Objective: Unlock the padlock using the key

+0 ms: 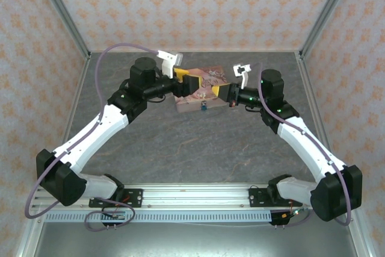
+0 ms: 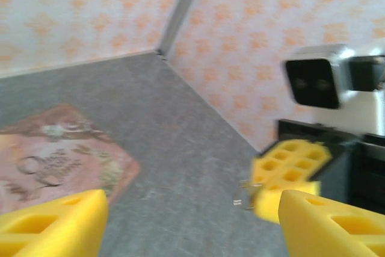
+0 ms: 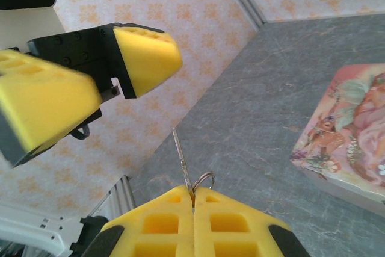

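Note:
A tiny blue padlock (image 1: 204,107) hangs on the front of the pink tin (image 1: 203,82). My right gripper (image 3: 193,194) is shut on a thin silvery key (image 3: 180,151), blade pointing forward, with its ring (image 3: 205,180) poking out beside the pads. From above, the right gripper (image 1: 220,92) sits at the tin's right end. My left gripper (image 2: 192,224) is open with nothing between its yellow fingers (image 2: 54,224). From above, the left gripper (image 1: 186,80) hovers over the tin's left end. The two grippers face each other over the tin.
The pink illustrated tin (image 3: 349,148) lies mid-table at the back. Patterned walls with metal corner posts (image 1: 66,16) enclose the table on three sides. Bare grey tabletop (image 1: 198,148) lies in front of the tin. The arm bases stand on a rail (image 1: 192,195) at the near edge.

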Robot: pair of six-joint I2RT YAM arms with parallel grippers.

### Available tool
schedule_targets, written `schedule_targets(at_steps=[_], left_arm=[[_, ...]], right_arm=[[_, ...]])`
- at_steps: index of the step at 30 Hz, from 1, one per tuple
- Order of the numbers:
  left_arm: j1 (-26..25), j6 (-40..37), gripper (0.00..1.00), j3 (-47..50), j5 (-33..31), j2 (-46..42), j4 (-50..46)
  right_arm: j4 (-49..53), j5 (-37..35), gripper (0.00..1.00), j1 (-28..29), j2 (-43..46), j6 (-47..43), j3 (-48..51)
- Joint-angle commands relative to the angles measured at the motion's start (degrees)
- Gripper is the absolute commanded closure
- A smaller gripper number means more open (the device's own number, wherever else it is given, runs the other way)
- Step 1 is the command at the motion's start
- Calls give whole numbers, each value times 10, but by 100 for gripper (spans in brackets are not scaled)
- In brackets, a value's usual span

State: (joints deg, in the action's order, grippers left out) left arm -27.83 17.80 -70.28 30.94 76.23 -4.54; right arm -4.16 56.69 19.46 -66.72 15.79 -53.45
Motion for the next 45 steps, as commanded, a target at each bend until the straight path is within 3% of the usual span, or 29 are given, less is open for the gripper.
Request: schedule_targets(at_steps=[1,10,23,29,35,39,45], left_arm=[[31,57,22,15,-100,7,-18],[22,93,22,-5,-50,137,-25],[-67,58,30,-260,-18,405,-119],[-82,25,31,-383,-47,497,-199],[-85,15,31,-445,-47,545,-229],[-87,8,34,-432,-52,546,-243],[-93,-2,36,-334,-48,499,-228]], right_arm=[[18,-71,100,-3,17,-10,8],[112,-266,100,-11,19,-7,13],[255,-457,100,-32,40,-9,13],[292,-492,100,-34,58,-9,22],[299,-507,100,-35,65,-11,27],[302,-509,100,-35,65,-14,25],[302,-503,100,-37,58,-19,24]])
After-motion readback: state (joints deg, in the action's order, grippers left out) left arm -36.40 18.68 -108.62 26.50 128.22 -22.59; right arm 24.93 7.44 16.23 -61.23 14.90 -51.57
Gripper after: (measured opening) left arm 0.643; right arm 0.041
